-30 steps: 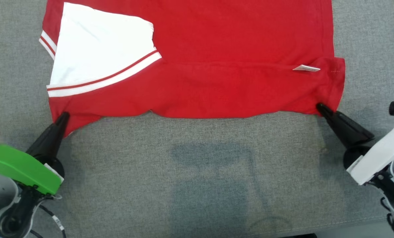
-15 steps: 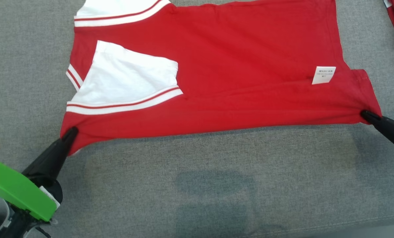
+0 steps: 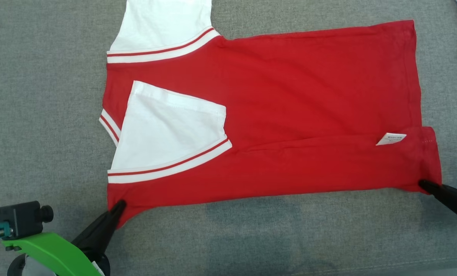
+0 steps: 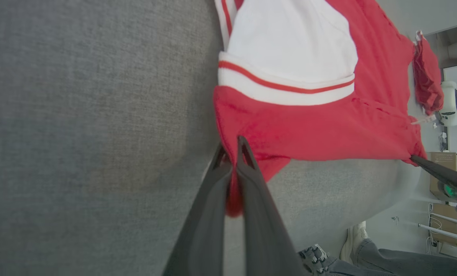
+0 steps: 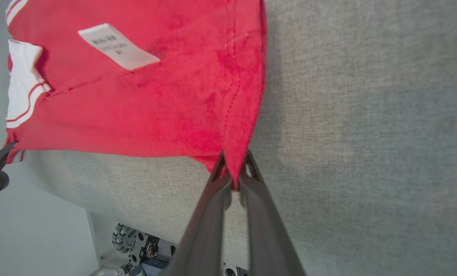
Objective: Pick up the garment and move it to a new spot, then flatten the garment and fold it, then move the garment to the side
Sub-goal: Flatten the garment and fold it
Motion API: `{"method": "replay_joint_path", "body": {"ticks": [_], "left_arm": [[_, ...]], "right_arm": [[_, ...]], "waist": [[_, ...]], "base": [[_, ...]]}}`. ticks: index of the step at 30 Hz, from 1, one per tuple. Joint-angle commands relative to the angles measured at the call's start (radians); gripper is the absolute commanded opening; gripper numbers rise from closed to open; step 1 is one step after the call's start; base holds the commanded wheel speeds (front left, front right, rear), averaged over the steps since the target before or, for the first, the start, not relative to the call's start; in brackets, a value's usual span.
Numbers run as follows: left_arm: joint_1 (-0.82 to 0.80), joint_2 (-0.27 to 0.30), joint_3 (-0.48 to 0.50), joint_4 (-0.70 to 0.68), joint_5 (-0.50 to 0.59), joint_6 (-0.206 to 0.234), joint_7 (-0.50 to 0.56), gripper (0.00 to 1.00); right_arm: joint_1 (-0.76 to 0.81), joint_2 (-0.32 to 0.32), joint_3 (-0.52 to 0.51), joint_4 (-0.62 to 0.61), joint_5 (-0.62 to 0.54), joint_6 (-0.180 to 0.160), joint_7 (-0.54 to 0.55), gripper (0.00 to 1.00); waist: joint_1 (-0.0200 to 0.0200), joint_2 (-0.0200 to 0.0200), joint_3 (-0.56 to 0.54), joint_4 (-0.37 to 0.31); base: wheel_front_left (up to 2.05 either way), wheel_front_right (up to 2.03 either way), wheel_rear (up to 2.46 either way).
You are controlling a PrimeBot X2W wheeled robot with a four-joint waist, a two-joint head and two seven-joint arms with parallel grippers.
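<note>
Tapered black fingers of the left gripper pinch the red shirt at its corner at 7 o'clock in the head view. The right gripper is clamped on the hem corner at 4 o'clock. The soft knit lies spread mid-frame on coarse grey cloth. A white, red-striped sleeve is folded over it, and a small white label sits near the right corner. Both arms slant low, with their fingers angled inward.

upper white sleeve past the head view's top edge; label print unreadably small
</note>
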Motion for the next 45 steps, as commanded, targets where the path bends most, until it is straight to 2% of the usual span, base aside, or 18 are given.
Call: {"method": "replay_joint_path", "body": {"ticks": [1, 7, 12, 14, 19, 23, 27, 33, 37, 43, 45], "left_arm": [[0.003, 0.007, 0.002, 0.006, 0.019, 0.0, -0.003, 1.0], [-0.02, 0.039, -0.028, 0.027, 0.083, -0.001, 0.003, 1.0], [-0.03, 0.108, 0.011, -0.01, 0.145, 0.03, 0.005, 1.0], [-0.08, 0.128, 0.034, -0.032, 0.157, 0.04, 0.013, 1.0], [-0.266, 0.178, 0.038, -0.043, 0.183, 0.042, 0.106, 1.0], [-0.503, 0.16, 0.028, 0.033, 0.176, 0.029, 0.171, 1.0], [-0.753, 0.131, -0.026, 0.156, 0.18, -0.002, 0.263, 1.0], [-1.043, 0.064, -0.09, 0.362, 0.167, -0.048, 0.371, 1.0], [-1.149, 0.031, -0.124, 0.492, 0.154, -0.072, 0.433, 1.0], [-1.215, 0.061, -0.166, 0.601, 0.177, -0.104, 0.51, 1.0], [-1.231, 0.045, -0.163, 0.629, 0.147, -0.111, 0.532, 1.0]], "right_arm": [[0.011, -0.003, 0.002, 0.002, -0.012, 0.0, -0.001, 1.0], [-0.036, -0.001, -0.026, -0.016, -0.066, 0.0, -0.074, 1.0], [-0.15, 0.008, -0.073, -0.031, -0.127, 0.0, -0.204, 1.0], [-0.216, 0.007, -0.06, -0.016, -0.169, 0.0, -0.247, 1.0], [-0.398, 0.022, 0.053, 0.048, -0.232, 0.0, -0.289, 1.0], [-0.561, 0.055, 0.117, 0.138, -0.292, 0.0, -0.325, 1.0], [-0.705, 0.078, 0.187, 0.222, -0.343, 0.0, -0.343, 1.0], [-0.836, 0.106, 0.283, 0.33, -0.371, 0.0, -0.353, 1.0], [-0.862, 0.109, 0.345, 0.368, -0.343, 0.0, -0.348, 1.0], [-0.896, 0.098, 0.401, 0.386, -0.315, 0.0, -0.352, 1.0], [-0.914, 0.095, 0.421, 0.388, -0.303, 0.0, -0.35, 1.0]], "waist": [[0.0, -0.0001, 0.002, 0.001], [0.0, -0.0001, 0.008, -0.001], [0.0, -0.0001, 0.04, -0.024], [0.0, -0.0001, 0.062, -0.03], [0.0, -0.0001, 0.123, -0.046], [0.0, -0.0001, 0.176, -0.059], [0.0, -0.0001, 0.225, -0.085], [0.0, -0.0001, 0.264, -0.122], [0.0, -0.0001, 0.27, -0.141], [0.0, -0.0001, 0.273, -0.168], [0.0, -0.0001, 0.273, -0.176]], "base": [[0.0, 0.0, 0.0], [0.0, 0.0, 0.0], [0.0, 0.0, 0.0], [0.0, 0.0, 0.0], [0.0, 0.0, 0.0], [0.0, 0.0, 0.0], [0.0, 0.0, 0.0], [0.0, 0.0, 0.0], [0.0, 0.0, 0.0], [0.0, 0.0, 0.0], [0.0, 0.0, 0.0]]}}
